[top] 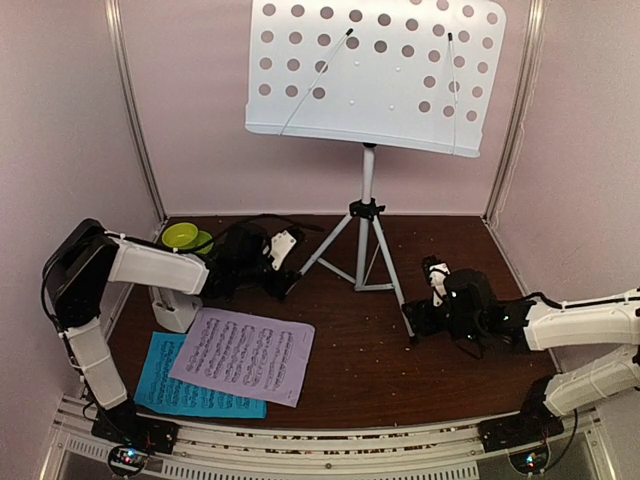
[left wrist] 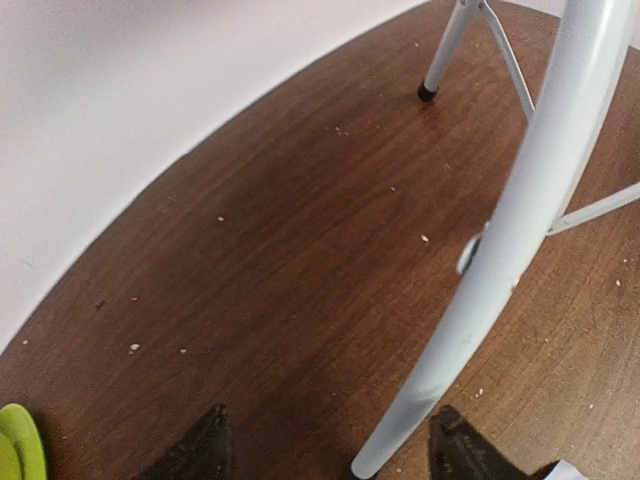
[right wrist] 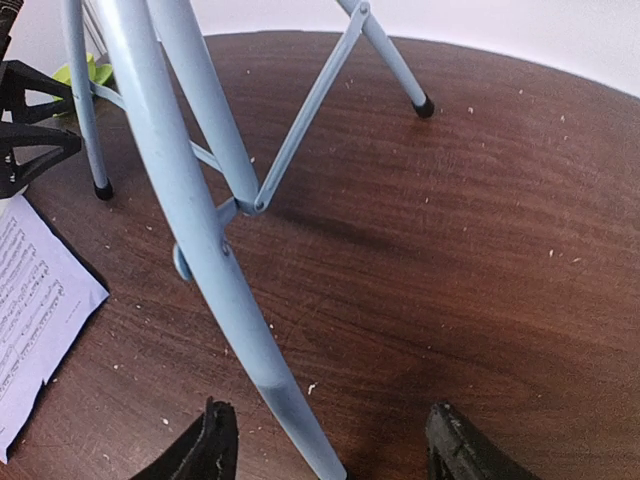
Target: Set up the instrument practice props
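A white perforated music stand on a silver tripod [top: 372,75] stands upright at the middle back of a dark wooden table [top: 450,370]. The left gripper [left wrist: 330,440] and the right gripper [right wrist: 330,440] each straddle one of its front legs, fingers spread, not gripping. Placing it looks done. Next, both must back away without nudging it, then fetch the lilac sheet-music page [top: 243,355] overlapping the cyan page [top: 165,385].

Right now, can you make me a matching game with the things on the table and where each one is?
Things:
1 music stand
2 purple page
3 blue page
4 green bowl

Places:
A partly under another page
B back left corner
C standing on three legs in the middle
D lying on top of another page

Pairs: 1-C, 2-D, 3-A, 4-B
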Robot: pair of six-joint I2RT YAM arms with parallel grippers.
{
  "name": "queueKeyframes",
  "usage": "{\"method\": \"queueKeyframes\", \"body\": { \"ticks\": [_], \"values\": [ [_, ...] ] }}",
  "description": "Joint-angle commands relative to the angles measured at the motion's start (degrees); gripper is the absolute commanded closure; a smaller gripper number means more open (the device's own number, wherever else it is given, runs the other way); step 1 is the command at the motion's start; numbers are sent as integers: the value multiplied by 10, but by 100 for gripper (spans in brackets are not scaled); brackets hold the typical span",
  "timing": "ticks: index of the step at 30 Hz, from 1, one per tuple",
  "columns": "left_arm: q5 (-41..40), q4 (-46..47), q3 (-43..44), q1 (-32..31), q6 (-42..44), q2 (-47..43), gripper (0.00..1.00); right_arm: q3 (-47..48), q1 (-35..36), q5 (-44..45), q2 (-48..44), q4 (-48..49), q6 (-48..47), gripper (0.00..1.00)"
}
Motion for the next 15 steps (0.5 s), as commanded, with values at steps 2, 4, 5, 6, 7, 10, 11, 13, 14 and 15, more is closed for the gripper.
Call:
{"method": "queueKeyframes", "body": {
  "ticks": [2, 4, 5, 6, 7, 10, 11, 13, 14, 15],
  "values": [
    [-62, -5, -29, 3, -29, -93, 17, 1, 6, 29, -79, -51, 4, 28],
    [-79, -13, -42, 0, -36, -121, 4, -1, 6, 37, -105, -69, 0, 25],
    [-90, -23, -46, 1, -40, -134, 2, -2, 6, 42, -117, -76, -4, 24],
    [-100, -41, -49, 0, -45, -147, 2, -3, 6, 46, -130, -88, -8, 23],
    [-112, -56, -50, -1, -50, -159, 2, -3, 6, 52, -143, -101, -13, 21],
    [-139, -105, -48, 0, -76, -197, 2, -3, 7, 86, -191, -139, -32, 8],
    [-151, -118, -48, 0, -85, -208, 2, -3, 8, 106, -206, -153, -39, 1],
    [-171, -147, -49, 0, -103, -230, 2, -6, 6, 140, -234, -171, -39, 0],
    [-178, -160, -49, -1, -110, -241, 2, -9, 5, 144, -250, -174, -39, 0],
    [-180, -175, -48, 0, -115, -253, 2, -15, 5, 137, -264, -170, -47, 0]
  ]
}}
